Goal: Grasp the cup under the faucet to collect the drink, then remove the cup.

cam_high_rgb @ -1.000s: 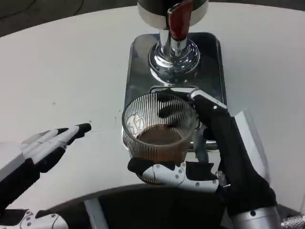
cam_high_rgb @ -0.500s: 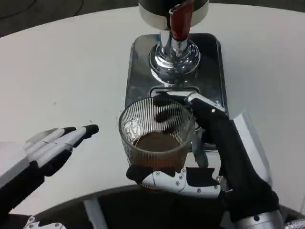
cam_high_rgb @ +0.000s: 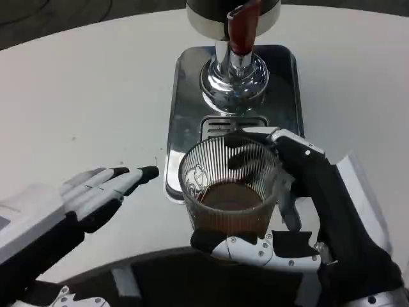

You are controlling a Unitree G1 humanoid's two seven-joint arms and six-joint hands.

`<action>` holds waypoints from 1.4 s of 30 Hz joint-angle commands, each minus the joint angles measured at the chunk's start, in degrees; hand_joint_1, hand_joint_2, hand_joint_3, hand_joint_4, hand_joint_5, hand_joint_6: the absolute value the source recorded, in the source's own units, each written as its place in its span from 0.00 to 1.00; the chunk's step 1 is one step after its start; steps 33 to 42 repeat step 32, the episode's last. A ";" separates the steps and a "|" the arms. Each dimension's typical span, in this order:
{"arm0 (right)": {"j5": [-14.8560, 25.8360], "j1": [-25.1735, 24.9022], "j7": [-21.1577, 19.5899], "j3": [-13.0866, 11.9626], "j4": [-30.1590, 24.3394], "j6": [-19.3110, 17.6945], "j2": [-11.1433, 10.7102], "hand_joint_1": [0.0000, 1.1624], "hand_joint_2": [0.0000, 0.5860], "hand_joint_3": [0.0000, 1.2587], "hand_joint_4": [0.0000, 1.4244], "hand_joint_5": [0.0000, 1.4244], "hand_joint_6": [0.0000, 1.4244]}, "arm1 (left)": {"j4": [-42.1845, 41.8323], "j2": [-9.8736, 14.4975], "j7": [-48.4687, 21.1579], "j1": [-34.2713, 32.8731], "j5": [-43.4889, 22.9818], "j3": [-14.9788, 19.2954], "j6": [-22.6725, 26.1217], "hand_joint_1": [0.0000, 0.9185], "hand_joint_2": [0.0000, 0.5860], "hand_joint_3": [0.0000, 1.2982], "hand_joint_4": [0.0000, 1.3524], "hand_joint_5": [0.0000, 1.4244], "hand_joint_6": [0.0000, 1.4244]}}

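1. The right hand (cam_high_rgb: 300,211) is reaching in from 5 o'clock, fingers wrapping the far wall of the cup (cam_high_rgb: 229,195), thumb crossing its near base; it is clamped on the cup.
2. The cup, ribbed clear glass holding brown drink, is held up above the near edge of the steel tray (cam_high_rgb: 185,83), at 6 o'clock from the faucet (cam_high_rgb: 241,29).
3. The left hand (cam_high_rgb: 96,195) is held up at 9 o'clock of the cup, fingers straight, slightly apart, holding nothing.
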 commanded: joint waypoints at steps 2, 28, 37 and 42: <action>1.78 1.25 1.18 -1.61 -2.99 -3.12 -0.92 0.97 0.21 0.74 0.80 0.92 0.98 | -0.91 0.63 -0.25 -0.05 1.58 -1.71 1.02 0.00 0.13 0.00 0.00 0.00 0.00; 4.72 1.43 4.00 -4.26 -2.20 -4.41 -2.42 0.96 0.23 0.75 0.80 0.92 0.98 | -4.43 0.24 0.10 -1.05 3.18 -2.65 4.78 0.00 0.13 0.00 0.00 0.00 0.00; 4.87 1.63 4.21 -4.63 -2.44 -4.41 -2.42 0.96 0.23 0.75 0.80 0.92 0.98 | -4.44 0.25 0.00 -1.21 3.23 -2.90 5.23 0.00 0.13 0.00 0.00 0.00 0.00; 4.87 1.63 4.21 -4.63 -2.44 -4.41 -2.42 0.96 0.23 0.75 0.80 0.92 0.98 | -4.44 0.25 0.00 -1.21 3.23 -2.90 5.23 0.00 0.13 0.00 0.00 0.00 0.00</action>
